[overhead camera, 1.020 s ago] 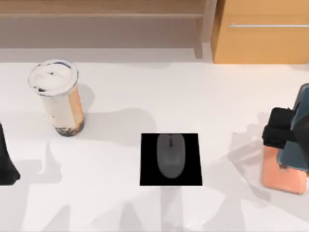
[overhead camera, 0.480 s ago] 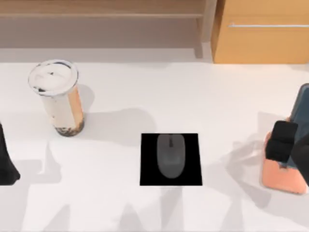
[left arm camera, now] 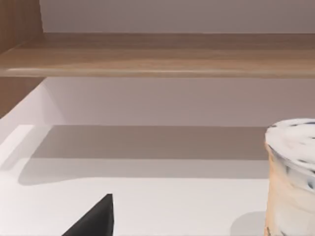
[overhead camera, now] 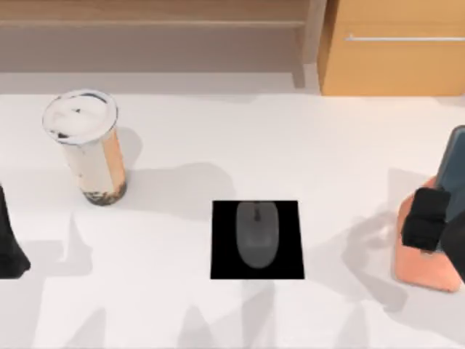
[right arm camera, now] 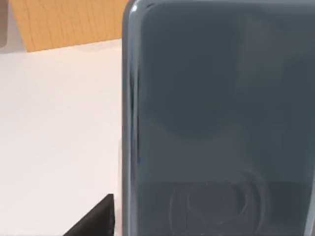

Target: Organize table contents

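Observation:
The clear cup of milky-brown drink stands upright at the table's back left, and its rim also shows in the left wrist view. In the middle, the grey mouse lies on the black pad. At the right edge the dark grey-blue phone leans in the salmon-orange stand. My right gripper hovers over the stand, open, just off the phone, with one finger beside it. My left gripper is parked open at the left edge.
A light-brown wooden shelf runs along the back, and an orange-wood cabinet with a metal handle stands at the back right. Bare tabletop lies between the cup, the pad and the stand.
My right gripper has drawn back toward the front right, away from the phone, which stays leaning in the stand. The left arm, cup, mouse and pad have not moved.

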